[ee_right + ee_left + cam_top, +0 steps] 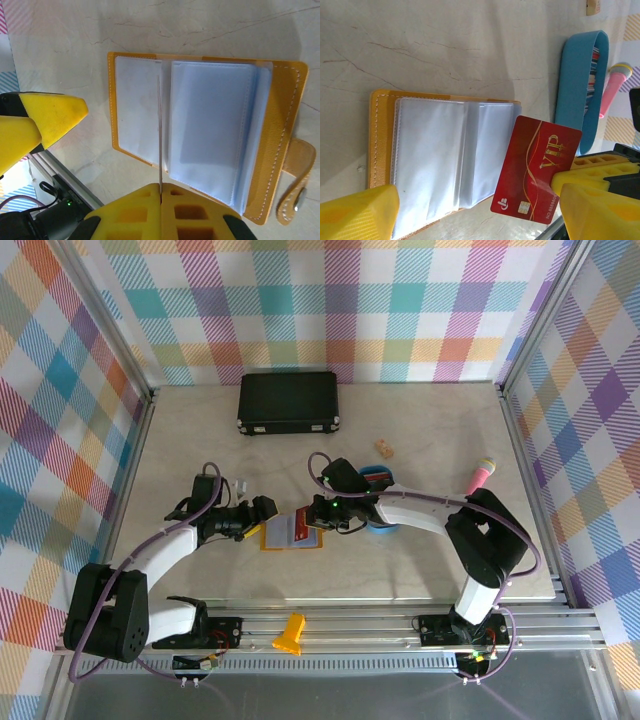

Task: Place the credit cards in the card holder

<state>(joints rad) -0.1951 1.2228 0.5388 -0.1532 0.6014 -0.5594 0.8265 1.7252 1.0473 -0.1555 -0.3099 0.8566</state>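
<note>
The card holder (380, 130) lies open on the table, mustard cover down and pale blue pockets (210, 120) up. My right gripper (161, 186) is shut on a red VIP credit card (535, 165), which stands on edge over the pockets near the fold. In the right wrist view the card (160, 130) is a thin line. My left gripper (480, 202) is open just left of the holder (272, 536), with nothing between its fingers. More credit cards (592, 75) stand in the blue oval tray (575, 75).
A large black case (288, 403) sits at the back. A pink microphone (480, 476) and a small tan piece (383, 448) lie to the right. The holder's snap tab (300, 175) sticks out to one side. A yellow part (289, 633) rests on the front rail.
</note>
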